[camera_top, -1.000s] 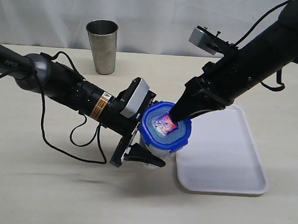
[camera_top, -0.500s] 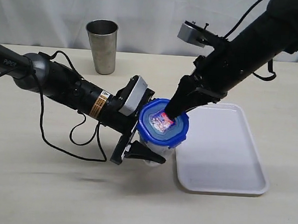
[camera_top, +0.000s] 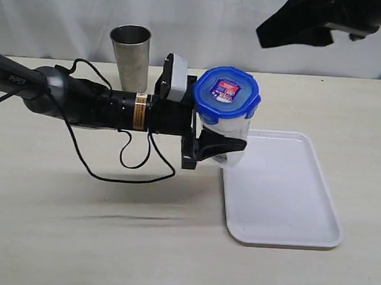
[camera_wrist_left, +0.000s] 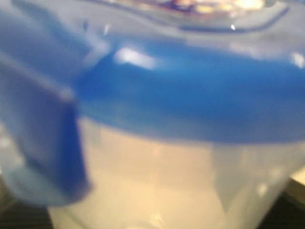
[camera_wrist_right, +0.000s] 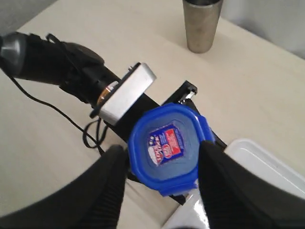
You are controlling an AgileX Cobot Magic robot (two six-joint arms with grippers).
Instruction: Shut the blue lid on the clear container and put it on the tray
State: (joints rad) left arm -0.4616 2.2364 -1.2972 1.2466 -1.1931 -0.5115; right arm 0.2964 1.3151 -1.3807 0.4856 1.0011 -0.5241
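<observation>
**Left gripper**: closed on the clear container. Black fingers clamp the canister wall below the lid. The left arm lies nearly horizontal, reaching in from the left of the exterior view.

**Clear container:** upright, held by the left gripper alone. Its base shows against the tray's corner nearest the left arm. Whether the base is over the tray, beside it or touching it cannot be told. In the right wrist view the container sits just beside that corner of the tray.

**Blue lid**: seated on the container's mouth, level, with the sticker facing up. The left wrist view is blurred, yet it shows the lid over the translucent wall, with 1 snap tab folded down against the side.

**Right gripper**: raised well above the lid and apart from it. Its 2 fingers are spread wide and hold nothing — the lid shows in the gap between them. In the exterior view only a dark part of the right arm shows at the upper edge.

**Other items:** a steel cup stands upright at the far side of the table, well apart from the tray. A black cable hangs in loops above the table under the left arm.
</observation>
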